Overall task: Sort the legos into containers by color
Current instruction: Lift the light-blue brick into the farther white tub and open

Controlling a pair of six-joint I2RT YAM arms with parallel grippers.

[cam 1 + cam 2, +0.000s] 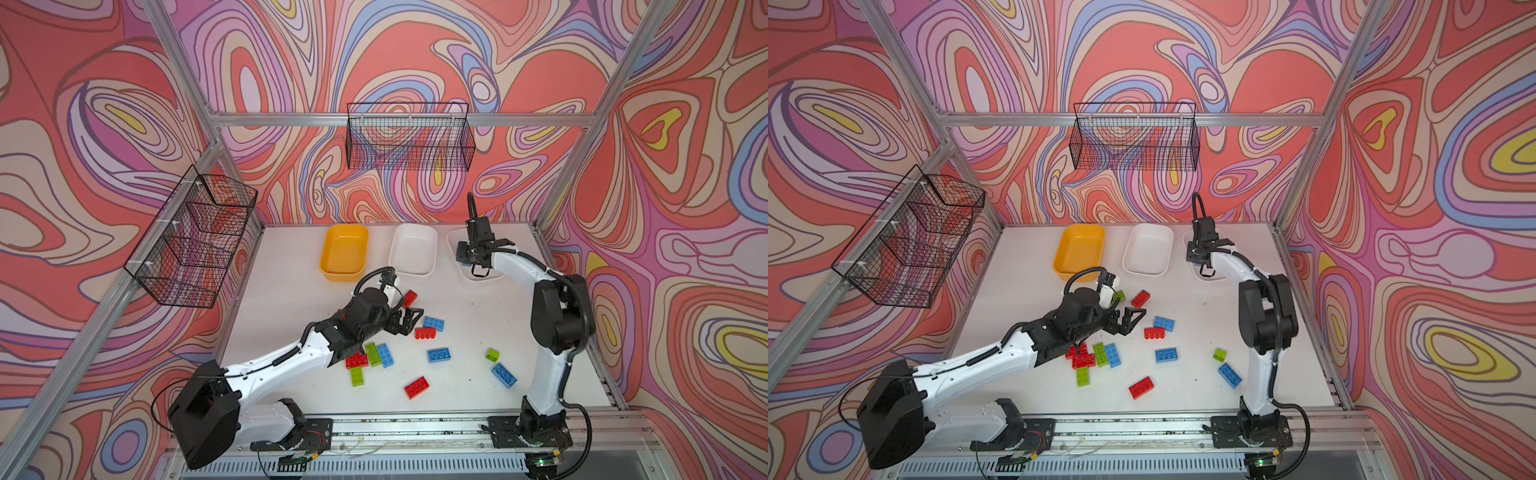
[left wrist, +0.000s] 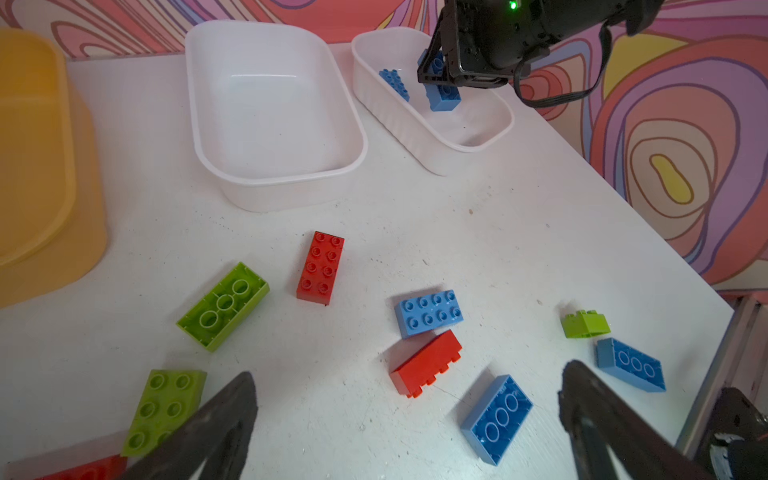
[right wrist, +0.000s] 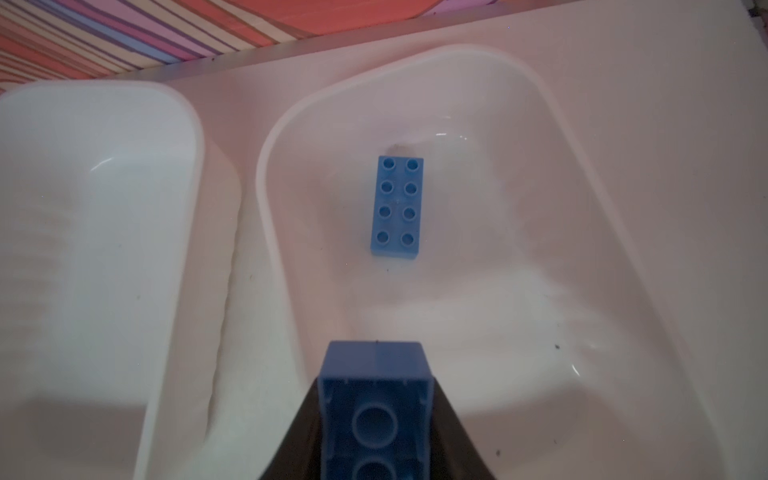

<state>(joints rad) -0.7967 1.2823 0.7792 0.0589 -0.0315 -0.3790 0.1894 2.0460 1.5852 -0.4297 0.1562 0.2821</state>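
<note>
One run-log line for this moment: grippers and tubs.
right gripper: shut on blue brick over right white tub | tub holds second blue brick | left gripper: open, empty, above loose bricks | middle white tub, yellow tub: empty

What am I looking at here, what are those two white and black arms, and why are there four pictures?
This is a robot: a left arm and a right arm mounted at the front of a white table, sorting toy bricks by color. Two pictures look down from overhead, almost identically. The other two come from a camera on each arm's wrist.

Three tubs stand at the back. The yellow tub and the middle white tub are empty. The right white tub has one blue brick lying inside.

The right gripper is shut on a second blue brick, holding it over that tub. The left gripper is open, holding nothing, near the loose bricks in red, green and blue.
</note>
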